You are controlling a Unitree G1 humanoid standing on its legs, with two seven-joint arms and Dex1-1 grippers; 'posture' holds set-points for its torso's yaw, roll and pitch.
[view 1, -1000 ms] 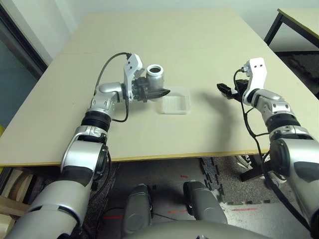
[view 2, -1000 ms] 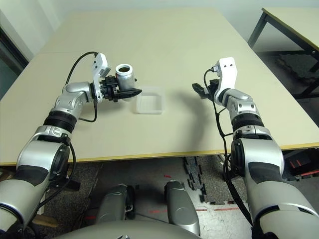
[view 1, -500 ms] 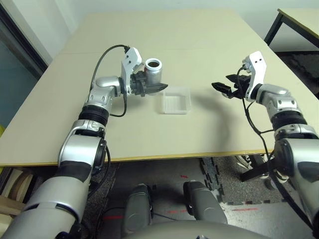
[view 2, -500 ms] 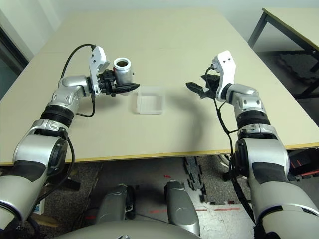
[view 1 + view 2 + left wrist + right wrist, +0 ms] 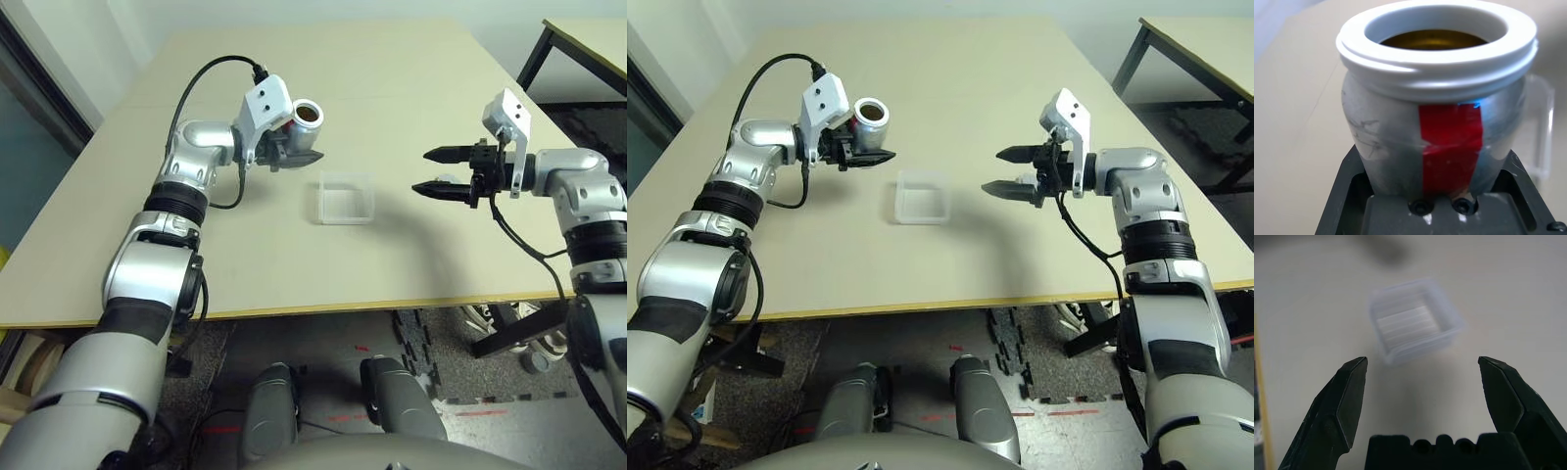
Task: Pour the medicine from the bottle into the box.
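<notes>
My left gripper (image 5: pixel 300 150) is shut on the silver-grey bottle (image 5: pixel 306 117), held in the air to the left of the box. The bottle (image 5: pixel 1435 122) shows a red stripe and a white rim, and its mouth tips toward the box. Brown shows inside the mouth (image 5: pixel 1432 39); I cannot make out single pills of the medicine. The clear square box (image 5: pixel 345 199) sits on the table and looks empty. My right gripper (image 5: pixel 423 171) hovers to the right of the box, open wide, its fingertips (image 5: pixel 1356 367) pointing at the box (image 5: pixel 1413 325).
The tan table (image 5: pixel 392 78) stretches far behind the box. Its front edge (image 5: pixel 372 306) runs close below the arms. A second table (image 5: pixel 588 39) stands at the far right. A black cable (image 5: pixel 201 78) loops over my left forearm.
My left arm has lifted the bottle a little and tipped its mouth toward the box. My right gripper has risen and stayed wide open.
</notes>
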